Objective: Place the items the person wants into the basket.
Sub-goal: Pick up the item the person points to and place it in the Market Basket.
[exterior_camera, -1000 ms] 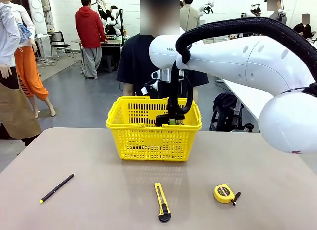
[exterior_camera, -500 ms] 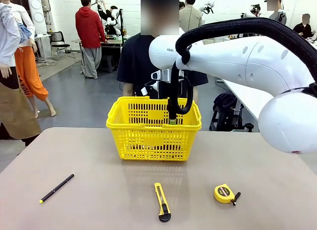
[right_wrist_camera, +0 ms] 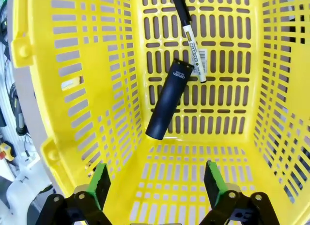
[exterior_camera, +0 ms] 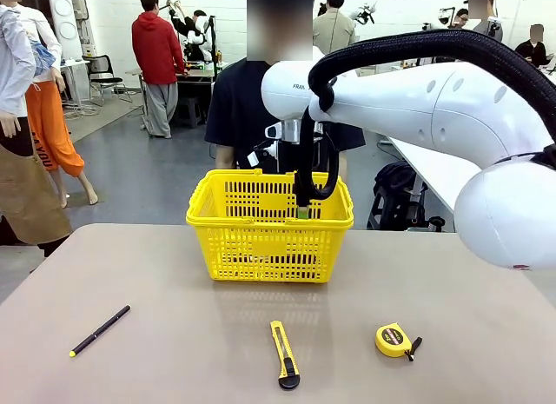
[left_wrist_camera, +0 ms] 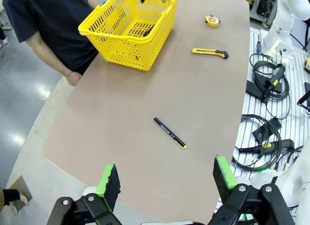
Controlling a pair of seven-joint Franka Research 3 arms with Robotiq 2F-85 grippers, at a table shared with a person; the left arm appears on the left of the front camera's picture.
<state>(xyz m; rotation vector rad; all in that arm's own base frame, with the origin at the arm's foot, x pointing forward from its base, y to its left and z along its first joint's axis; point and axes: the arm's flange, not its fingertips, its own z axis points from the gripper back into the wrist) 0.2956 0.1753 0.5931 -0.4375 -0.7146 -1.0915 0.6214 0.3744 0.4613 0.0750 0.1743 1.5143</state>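
Observation:
The yellow basket [exterior_camera: 261, 248] stands at the far middle of the table, in front of the person [exterior_camera: 239, 109] in a black T-shirt. My right gripper [exterior_camera: 303, 211] hangs inside its rim, open [right_wrist_camera: 157, 179] and holding nothing. Below it, on the basket [right_wrist_camera: 72, 89] floor, lie the black stapler [right_wrist_camera: 168, 99] and the white marker with a black cap [right_wrist_camera: 190, 38]. The round yellow tape measure [exterior_camera: 395, 340] sits on the table at the near right. My left gripper [left_wrist_camera: 167, 179] is open and high above the table's left end, far from the basket [left_wrist_camera: 131, 46].
A yellow-and-black utility knife [exterior_camera: 284, 354] lies near the front middle and a thin black pen with a yellow tip [exterior_camera: 100, 329] at the near left. Loose cables [left_wrist_camera: 266, 84] lie beyond the table's near edge. Other people stand far behind.
My right gripper has opened and let go of the black stapler, which now lies in the basket. The gripper has risen slightly. The left arm has not moved.

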